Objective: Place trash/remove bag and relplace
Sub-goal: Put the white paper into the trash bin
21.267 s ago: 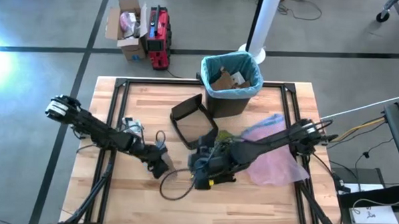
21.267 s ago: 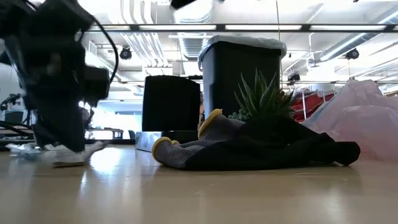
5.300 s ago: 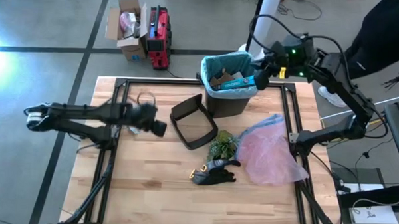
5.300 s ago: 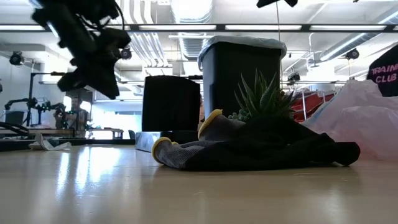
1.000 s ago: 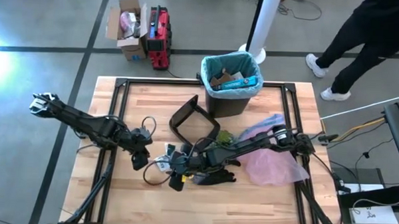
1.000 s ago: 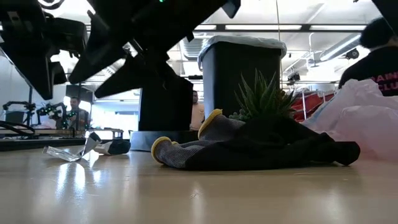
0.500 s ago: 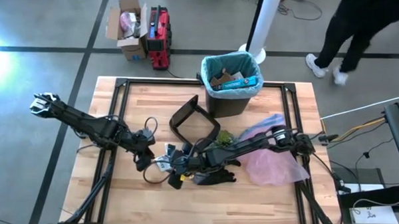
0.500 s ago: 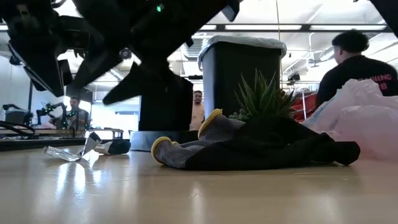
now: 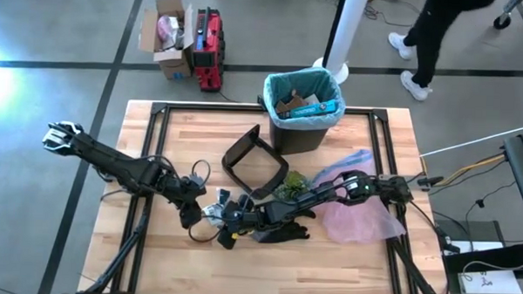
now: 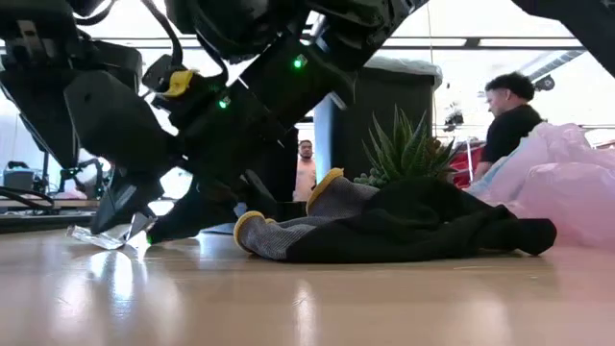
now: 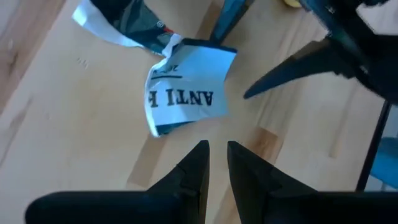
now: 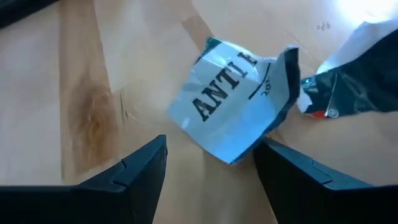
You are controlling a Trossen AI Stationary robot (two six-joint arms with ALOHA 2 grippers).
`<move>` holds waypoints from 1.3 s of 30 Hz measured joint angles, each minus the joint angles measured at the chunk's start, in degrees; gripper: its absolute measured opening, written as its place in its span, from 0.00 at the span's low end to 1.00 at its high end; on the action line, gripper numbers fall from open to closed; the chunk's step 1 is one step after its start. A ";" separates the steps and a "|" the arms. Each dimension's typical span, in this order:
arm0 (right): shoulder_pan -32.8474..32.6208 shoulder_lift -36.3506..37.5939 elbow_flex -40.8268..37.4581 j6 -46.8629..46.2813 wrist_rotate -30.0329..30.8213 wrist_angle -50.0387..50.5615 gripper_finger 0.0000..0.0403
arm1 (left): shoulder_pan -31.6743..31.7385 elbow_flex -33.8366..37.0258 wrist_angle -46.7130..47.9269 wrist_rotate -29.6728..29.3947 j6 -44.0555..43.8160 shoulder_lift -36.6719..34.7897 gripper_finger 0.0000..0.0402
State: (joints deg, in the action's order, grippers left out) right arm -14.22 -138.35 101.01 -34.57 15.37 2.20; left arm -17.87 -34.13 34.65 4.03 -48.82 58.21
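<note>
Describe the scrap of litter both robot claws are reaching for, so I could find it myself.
Start at the black bin at the table's far edge, then come toward the near side, left of the glove. The wrapper lies flat between the two claws: crumpled, white-and-teal, printed "ANTI".

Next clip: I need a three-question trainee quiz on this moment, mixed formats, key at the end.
1. True or false: the right end effector stands open on either side of the white wrapper.
2. The left end effector is: A) shut and holding nothing, B) holding the wrapper, C) over the bin.
3. Fill in: the black bin is lined with a ____ bag.

Key: 1 true; 2 A; 3 teal-blue.
</note>
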 joint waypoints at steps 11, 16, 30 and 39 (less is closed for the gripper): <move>0.89 0.00 0.03 -5.96 -0.21 -1.60 0.38 | -0.13 0.11 0.13 0.00 9.25 2.48 0.11; 1.63 -0.52 0.01 -10.50 -0.09 -1.63 0.23 | -0.95 0.13 1.18 0.01 9.33 2.28 0.11; 0.06 5.07 -0.04 -1.17 -5.98 6.66 0.00 | -1.83 0.15 -6.77 0.02 3.58 1.67 0.11; -2.16 24.29 0.01 23.89 7.93 31.57 0.00 | -1.81 0.15 -15.52 -3.01 2.83 1.79 0.11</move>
State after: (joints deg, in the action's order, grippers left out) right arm -16.38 -114.06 101.01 -10.68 23.31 33.77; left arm -19.68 -33.98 19.13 1.03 -45.99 60.00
